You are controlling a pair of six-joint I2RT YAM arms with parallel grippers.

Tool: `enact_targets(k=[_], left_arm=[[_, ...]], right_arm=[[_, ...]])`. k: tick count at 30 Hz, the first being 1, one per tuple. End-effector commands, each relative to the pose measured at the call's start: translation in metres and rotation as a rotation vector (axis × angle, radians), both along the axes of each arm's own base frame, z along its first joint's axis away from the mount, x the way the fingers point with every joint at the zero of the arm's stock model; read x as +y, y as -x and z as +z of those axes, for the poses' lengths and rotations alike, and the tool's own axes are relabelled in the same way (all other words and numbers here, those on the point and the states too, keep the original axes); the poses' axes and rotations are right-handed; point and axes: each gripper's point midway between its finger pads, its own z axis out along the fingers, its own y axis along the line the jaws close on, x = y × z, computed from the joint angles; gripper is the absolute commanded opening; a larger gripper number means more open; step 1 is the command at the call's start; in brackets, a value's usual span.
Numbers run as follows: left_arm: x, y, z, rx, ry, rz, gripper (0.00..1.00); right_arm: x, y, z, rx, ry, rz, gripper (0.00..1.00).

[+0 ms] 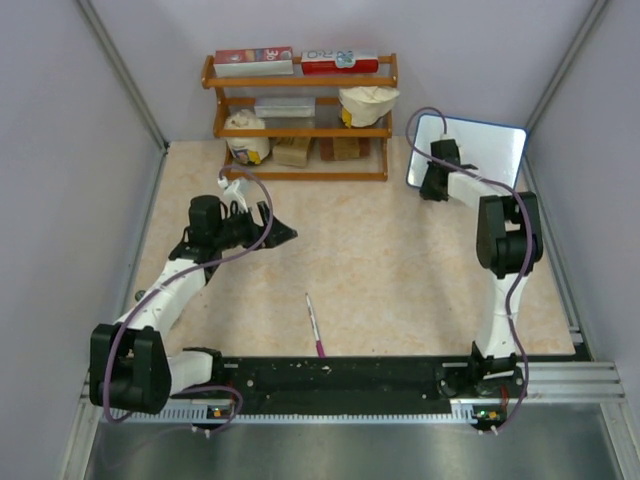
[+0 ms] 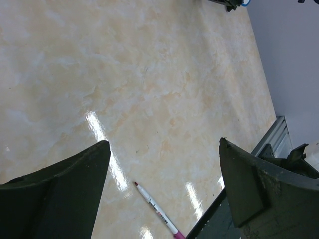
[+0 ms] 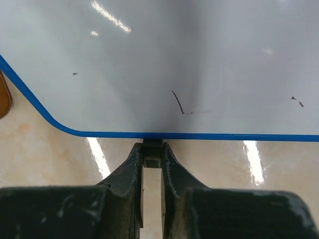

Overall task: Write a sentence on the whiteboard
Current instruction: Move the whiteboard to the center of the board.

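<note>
The whiteboard leans at the back right of the table; its glossy white face has a thin blue frame and a few small dark marks. My right gripper is at its lower edge. In the right wrist view it is shut on the board's small black foot just under the blue frame. My left gripper hovers over the table's left middle, open and empty. A white marker with a pink end lies on the table toward the near edge, below the left fingers.
A wooden shelf rack with boxes and bags stands at the back centre, left of the whiteboard. A black rail runs along the near edge between the arm bases. Grey walls close in both sides.
</note>
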Motion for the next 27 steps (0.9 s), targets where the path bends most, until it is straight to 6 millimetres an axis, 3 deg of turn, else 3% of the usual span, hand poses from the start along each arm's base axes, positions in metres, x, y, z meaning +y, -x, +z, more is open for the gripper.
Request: enact_targets(k=[1,2,3,5,7,9,10,11,13,16,22,27], left_arm=[[-0.001,0.005,0.012,-0.048,0.017,-0.015,0.93],[-0.002,0.007,0.011,-0.045,0.02,-0.018,0.93],[-0.002,0.008,0.012,-0.045,0.022,-0.019,0.92],[-0.002,0.013,0.016,-0.061,0.027,-0.024,0.92],[-0.001,0.017,0.02,-0.076,0.028,-0.022,0.93],[-0.001,0.021,0.021,-0.079,0.029,-0.025,0.93],[0.0,0.024,0.025,-0.094,0.031,-0.025,0.93],[0.0,0.026,0.026,-0.1,0.032,-0.025,0.93],[0.001,0.032,0.027,-0.087,0.03,-0.021,0.93],[0.001,0.042,0.03,-0.088,0.029,-0.027,0.93],[0.008,0.058,0.035,-0.098,0.008,-0.003,0.94],[0.012,0.072,0.033,-0.1,0.0,0.012,0.94]], right_arm=[[0.017,0.029,0.018,0.008,-0.055,0.011,0.0],[0.017,0.04,0.008,0.03,-0.058,0.005,0.0],[0.019,0.045,0.018,0.01,-0.066,0.007,0.0],[0.02,0.063,0.01,0.029,-0.082,0.003,0.0],[0.025,0.072,0.021,0.0,-0.099,0.017,0.0],[0.026,0.09,0.013,0.021,-0.095,0.022,0.0],[0.033,0.095,0.024,-0.002,-0.099,0.04,0.0],[0.034,0.108,0.016,0.019,-0.094,0.047,0.0],[0.045,0.119,0.027,-0.003,-0.088,0.072,0.0],[0.054,0.14,0.024,0.006,-0.085,0.092,0.0],[0.101,0.178,0.026,0.001,-0.076,0.207,0.0],[0.145,0.208,0.014,0.029,-0.034,0.317,0.0]])
